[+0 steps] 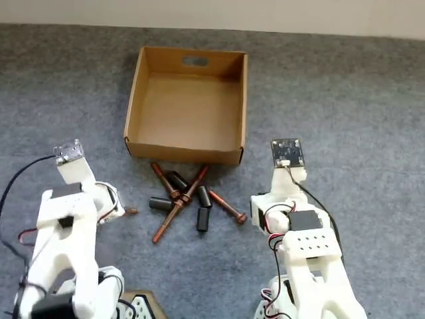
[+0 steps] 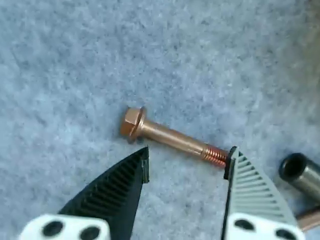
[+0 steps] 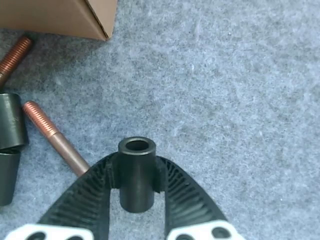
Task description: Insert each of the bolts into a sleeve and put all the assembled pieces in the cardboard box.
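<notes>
Right wrist view has the right gripper (image 3: 136,169) clenched on a black sleeve (image 3: 136,192) above the grey carpet (image 3: 240,100). The left gripper (image 2: 187,162) is spread wide around a copper bolt (image 2: 165,136) lying on the carpet. The other bolts and sleeves (image 1: 188,193) lie heaped just in front of the cardboard box (image 1: 186,154).

- I see the cardboard box (image 1: 182,153) behind the heap of bolts (image 1: 174,211) and sleeves (image 1: 202,219), which lies between my two arms.
- Left of the heap, one bolt (image 2: 167,138) lies between my left gripper's (image 2: 188,159) parted fingers.
- At the heap's right edge, my right gripper (image 3: 136,166) clamps a sleeve (image 3: 136,182).
</notes>
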You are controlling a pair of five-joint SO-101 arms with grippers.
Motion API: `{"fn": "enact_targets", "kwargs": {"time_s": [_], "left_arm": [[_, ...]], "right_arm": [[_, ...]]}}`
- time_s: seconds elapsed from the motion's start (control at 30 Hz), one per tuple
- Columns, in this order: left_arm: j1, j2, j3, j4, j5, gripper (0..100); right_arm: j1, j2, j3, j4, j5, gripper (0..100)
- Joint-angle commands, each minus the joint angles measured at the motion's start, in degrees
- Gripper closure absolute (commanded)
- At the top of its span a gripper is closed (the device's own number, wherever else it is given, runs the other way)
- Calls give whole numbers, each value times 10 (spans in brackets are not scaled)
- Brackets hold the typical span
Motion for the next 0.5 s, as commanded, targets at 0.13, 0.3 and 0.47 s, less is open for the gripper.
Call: {"fn": "enact_targets", "kwargs": {"time_s": [0.13,0.3,0.47], "left_arm": [[22,142,-91,14,0,753],[33,172,-106,11,-3,886],[30,172,-143,11,-4,979]], "right_arm": [[-2,-13,-1,-9,-2,993],[-2,-13,-1,-9,-2,993],[-2,-13,-1,-9,-2,993]]}}
